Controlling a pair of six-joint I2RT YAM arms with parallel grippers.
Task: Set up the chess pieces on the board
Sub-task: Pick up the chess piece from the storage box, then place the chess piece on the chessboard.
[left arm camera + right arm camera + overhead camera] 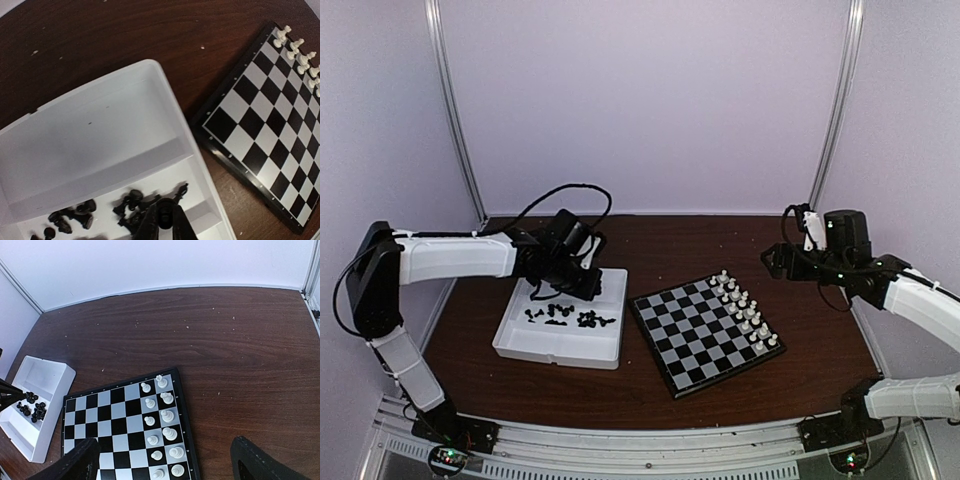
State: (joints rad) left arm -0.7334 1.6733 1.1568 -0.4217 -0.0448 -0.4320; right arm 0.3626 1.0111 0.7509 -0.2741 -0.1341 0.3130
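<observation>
Black chess pieces (565,317): heaped in the white tray (520,345) left of the chessboard (705,335), none on it. Left end effector (162,220): pinched shut among them, catch unconfirmed. Right end effector (165,452): wide, empty, above the board. Risk: a tiny piece slips out, or tangled neighbours snag. Left wrist view shows the tangle; top view shows both arms.

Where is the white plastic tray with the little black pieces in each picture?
Top view: white plastic tray sits left of centre.
Left wrist view: tray fills the lower left.
Right wrist view: tray is at the left edge.
Shared landmark: the black-and-white checkered chessboard, beside it in all three.
</observation>
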